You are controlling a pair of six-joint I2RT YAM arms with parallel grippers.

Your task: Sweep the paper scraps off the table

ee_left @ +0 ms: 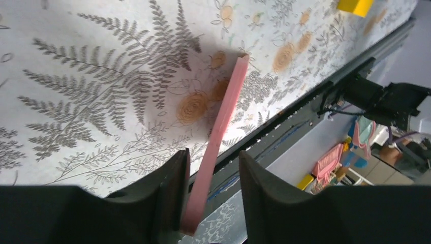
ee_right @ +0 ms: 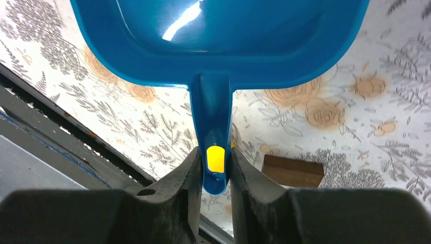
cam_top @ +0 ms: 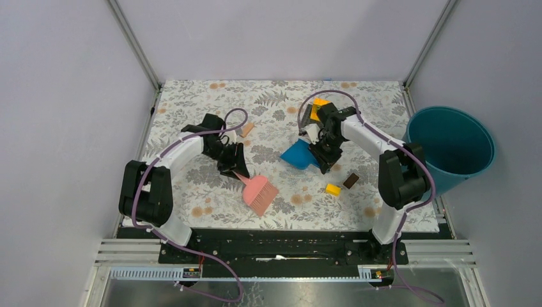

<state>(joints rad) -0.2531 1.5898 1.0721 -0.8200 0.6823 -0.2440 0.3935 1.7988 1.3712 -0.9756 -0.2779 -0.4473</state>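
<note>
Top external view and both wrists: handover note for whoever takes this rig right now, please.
Left gripper: jaws open around the handle of the pink brush, gap showing; bristles on the table.
Right gripper: shut on the handle of the blue dustpan.
No paper scraps visible in any view; the pan's visible part is bare.
A yellow block and brown block lie nearby.
Left: probably only checking hidden spots, then parking the tools.

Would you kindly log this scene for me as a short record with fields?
left gripper: pink brush handle between its fingers, gap beside one
right gripper: shut on blue dustpan handle
blocks: yellow block and brown block on the table, close together
teal bucket: off the table, right side
paper scraps: none clearly visible
</note>
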